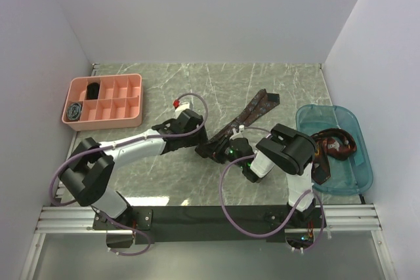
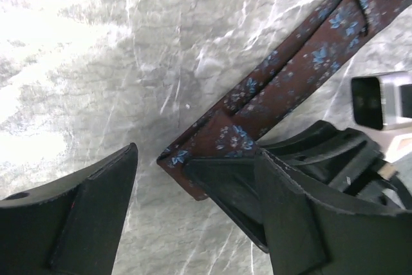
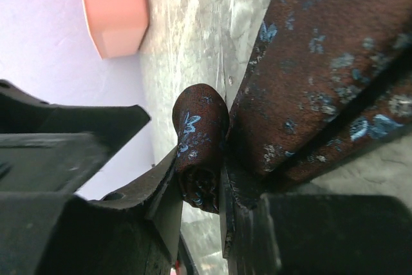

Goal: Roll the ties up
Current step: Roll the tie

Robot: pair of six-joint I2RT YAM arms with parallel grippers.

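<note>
Clamping the coiled end of the tie point(image 1: 252, 111), the right gripper point(image 3: 201, 172) lies at an angle to its length, while the left gripper point(image 2: 193, 172) gapes empty just beside that coil.

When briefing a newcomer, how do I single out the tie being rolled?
On the marble table, look at the centre. The maroon tie with blue flowers lies as a strip, its near end curled in the right gripper. Other ties sit heaped in the blue tray.

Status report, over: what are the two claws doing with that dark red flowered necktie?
Right gripper shut on dark maroon blue-flowered fabric necktie, its end curled. Left gripper open alongside. Nothing blocking the tie.
</note>
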